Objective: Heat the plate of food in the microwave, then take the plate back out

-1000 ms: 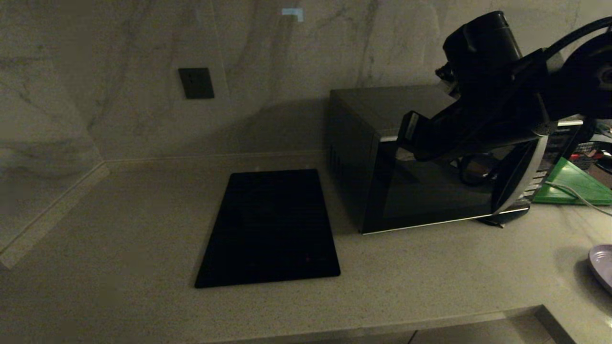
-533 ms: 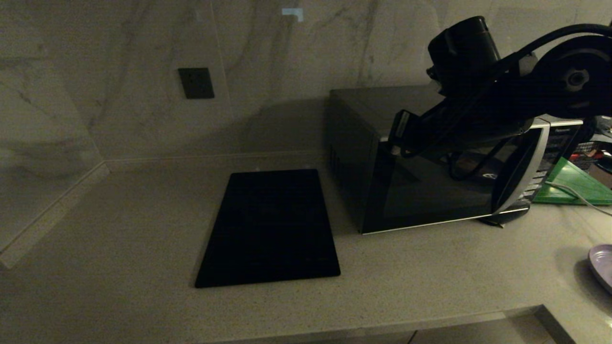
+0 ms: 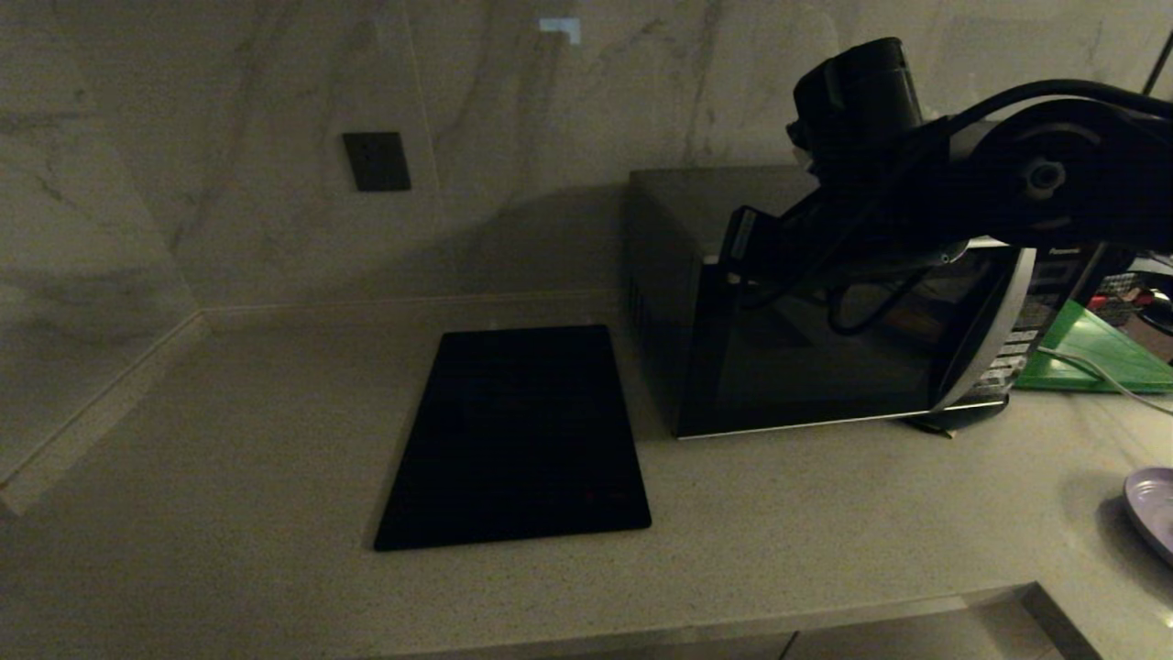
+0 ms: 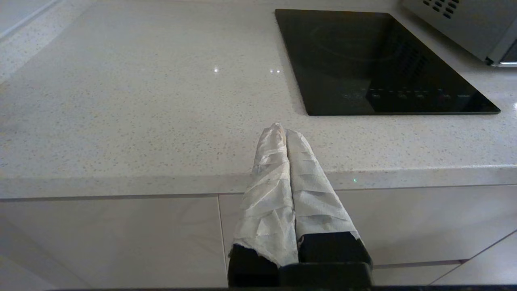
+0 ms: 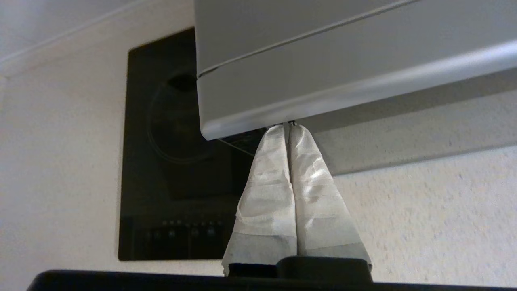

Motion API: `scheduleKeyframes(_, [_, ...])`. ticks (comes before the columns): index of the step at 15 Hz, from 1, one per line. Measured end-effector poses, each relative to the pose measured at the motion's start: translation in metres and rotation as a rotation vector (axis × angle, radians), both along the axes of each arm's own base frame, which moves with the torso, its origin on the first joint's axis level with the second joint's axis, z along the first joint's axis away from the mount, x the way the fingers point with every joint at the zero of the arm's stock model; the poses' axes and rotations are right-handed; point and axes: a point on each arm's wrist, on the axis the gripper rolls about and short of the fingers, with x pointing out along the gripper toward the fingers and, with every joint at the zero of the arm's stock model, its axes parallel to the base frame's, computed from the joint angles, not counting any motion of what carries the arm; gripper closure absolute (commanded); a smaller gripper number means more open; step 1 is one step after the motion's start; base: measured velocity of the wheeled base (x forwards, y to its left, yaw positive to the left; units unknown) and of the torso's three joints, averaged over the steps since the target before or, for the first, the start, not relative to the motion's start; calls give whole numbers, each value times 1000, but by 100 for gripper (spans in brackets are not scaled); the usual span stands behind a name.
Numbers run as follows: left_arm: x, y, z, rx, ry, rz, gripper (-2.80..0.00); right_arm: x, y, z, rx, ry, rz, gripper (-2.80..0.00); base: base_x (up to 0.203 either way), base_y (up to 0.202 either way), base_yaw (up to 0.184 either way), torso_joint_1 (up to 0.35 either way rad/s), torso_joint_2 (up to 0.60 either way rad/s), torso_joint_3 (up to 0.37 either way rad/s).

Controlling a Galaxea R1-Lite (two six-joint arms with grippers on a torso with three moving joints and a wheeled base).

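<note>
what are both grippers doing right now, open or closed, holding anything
Left gripper: closed, holding nothing, parked at the counter's front edge.
Right gripper: closed, holding nothing, tips at the microwave door's top edge.

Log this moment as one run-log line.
right gripper: shut, at microwave door's top edge | left gripper: shut, parked | plate of food: on counter

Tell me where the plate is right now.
In the head view the plate sits at the far right edge of the counter, in front of the green board, right of the microwave.
</note>
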Motion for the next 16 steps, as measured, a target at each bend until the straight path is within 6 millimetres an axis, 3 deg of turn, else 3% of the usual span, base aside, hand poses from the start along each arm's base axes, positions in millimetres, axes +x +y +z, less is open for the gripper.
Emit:
scheduleKeyframes(10, [0,0,0,0,0,0,0,10,4,-6,-53,-54,-34,0,0,0,0,0,0,0])
scheduleKeyframes(13, [0,0,0,-1,0,0,0,4,0,-1,-51,-61,-39,0,0,0,0,0,0,0])
scheduleKeyframes(16, [0,0,0,-1,1,1,0,-17,-12,12,-43,-71,-37,0,0,0,0,0,0,0])
